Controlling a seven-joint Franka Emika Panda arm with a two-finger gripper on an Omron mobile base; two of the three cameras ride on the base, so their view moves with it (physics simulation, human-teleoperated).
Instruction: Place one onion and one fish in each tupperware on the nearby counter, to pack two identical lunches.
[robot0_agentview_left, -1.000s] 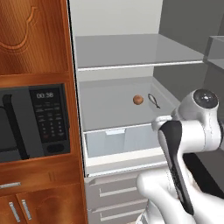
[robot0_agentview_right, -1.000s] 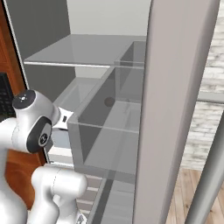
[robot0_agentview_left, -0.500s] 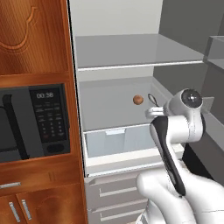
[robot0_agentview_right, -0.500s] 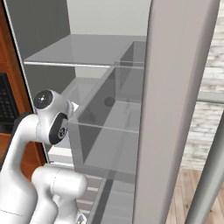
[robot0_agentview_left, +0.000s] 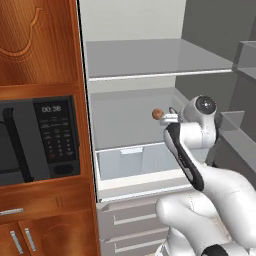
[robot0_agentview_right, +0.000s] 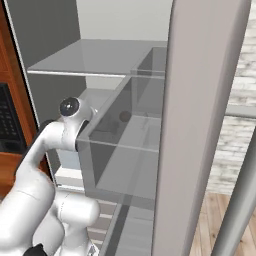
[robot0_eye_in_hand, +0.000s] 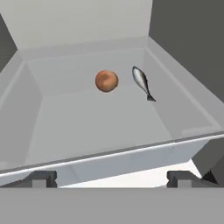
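1. White arm reaches into the open grey fridge (robot0_agentview_left: 135, 65), hand at the middle shelf (robot0_eye_in_hand: 100, 118).
2. Jaws spread wide, nothing between them; the two dark fingertips (robot0_eye_in_hand: 41, 178) sit at the front lip of the shelf.
3. Small round orange-brown onion (robot0_eye_in_hand: 106, 81) sits toward the back of that shelf, apart from the jaws.
4. Thin dark grey fish (robot0_eye_in_hand: 142, 82) lies just beside the onion, not touching it.
5. Black microwave (robot0_agentview_left: 37, 140) sits in the red-brown wooden cabinet (robot0_agentview_left: 37, 45) beside the fridge.

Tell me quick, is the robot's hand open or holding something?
Gripper: open and empty, pointing into the fridge shelf toward the onion and the fish.
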